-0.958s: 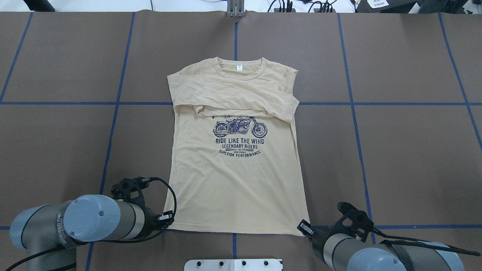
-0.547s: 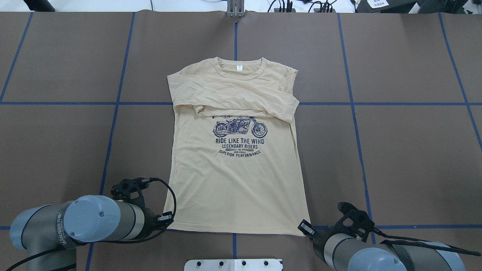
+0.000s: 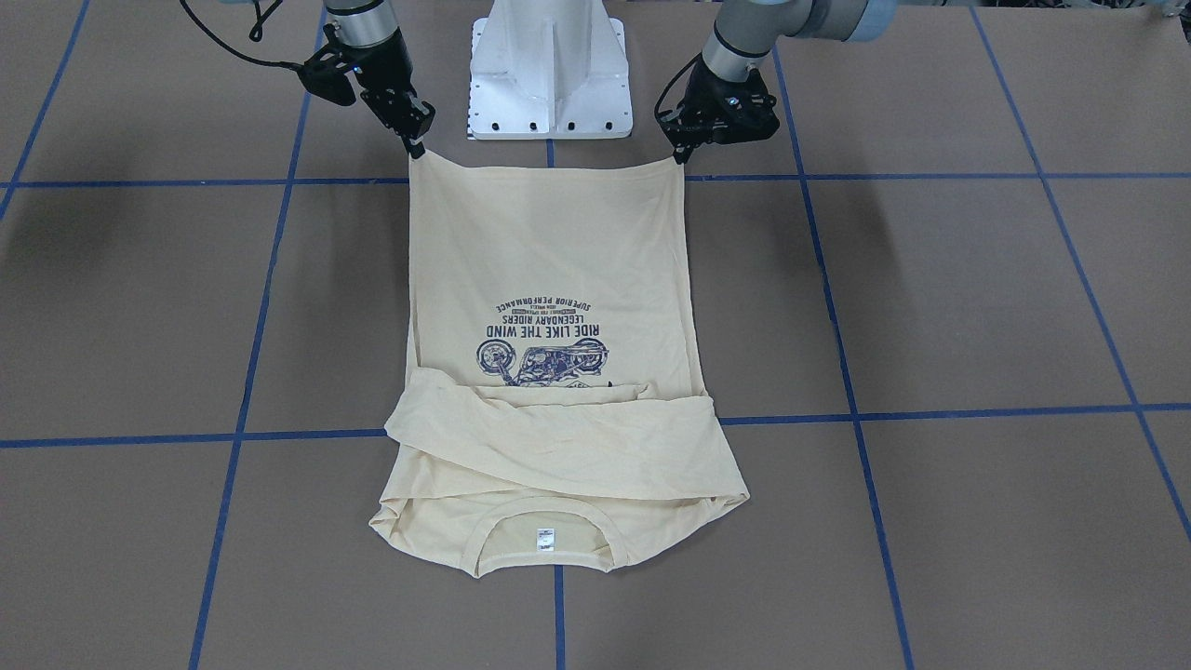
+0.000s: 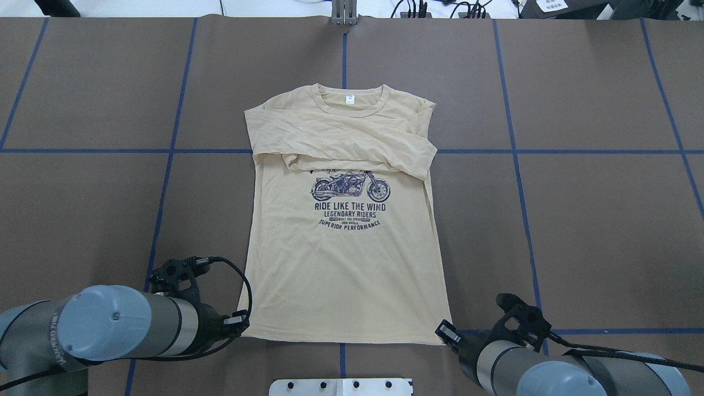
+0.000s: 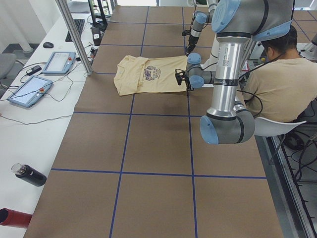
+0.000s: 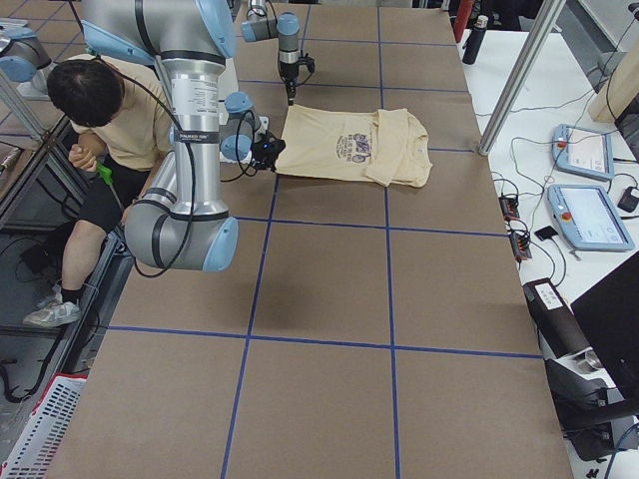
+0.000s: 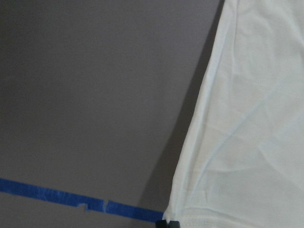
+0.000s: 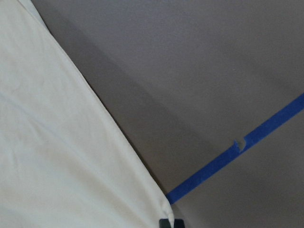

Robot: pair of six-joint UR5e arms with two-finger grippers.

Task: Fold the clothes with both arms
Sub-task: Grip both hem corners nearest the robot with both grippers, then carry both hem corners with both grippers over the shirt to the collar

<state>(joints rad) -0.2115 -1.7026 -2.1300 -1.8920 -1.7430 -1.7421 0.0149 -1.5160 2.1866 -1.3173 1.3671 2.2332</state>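
Note:
The cream-yellow T-shirt [image 4: 341, 264] lies flat on the brown table, print up, with both long sleeves folded across the chest and the neck label at the far side. It also shows in the front-facing view [image 3: 549, 251]. My left gripper [image 4: 242, 325] is shut on the shirt's near-left hem corner; it also shows in the front-facing view [image 3: 678, 156]. My right gripper [image 4: 444, 336] is shut on the near-right hem corner [image 3: 415, 149]. In the wrist views the shirt's cloth [image 7: 247, 118] [image 8: 57, 142] ends at the closed fingertips [image 7: 174, 223] [image 8: 164, 223]. The hem is stretched straight between the two grippers.
The white pedestal base [image 3: 549, 65] stands just behind the hem. Blue tape lines [image 4: 165, 151] cross the brown table cover. A seated person [image 5: 277, 79] is behind the robot. Tablets [image 5: 29, 91] and bottles [image 5: 29, 174] lie on the side bench.
My left arm has risen a little. The right arm has barely moved.

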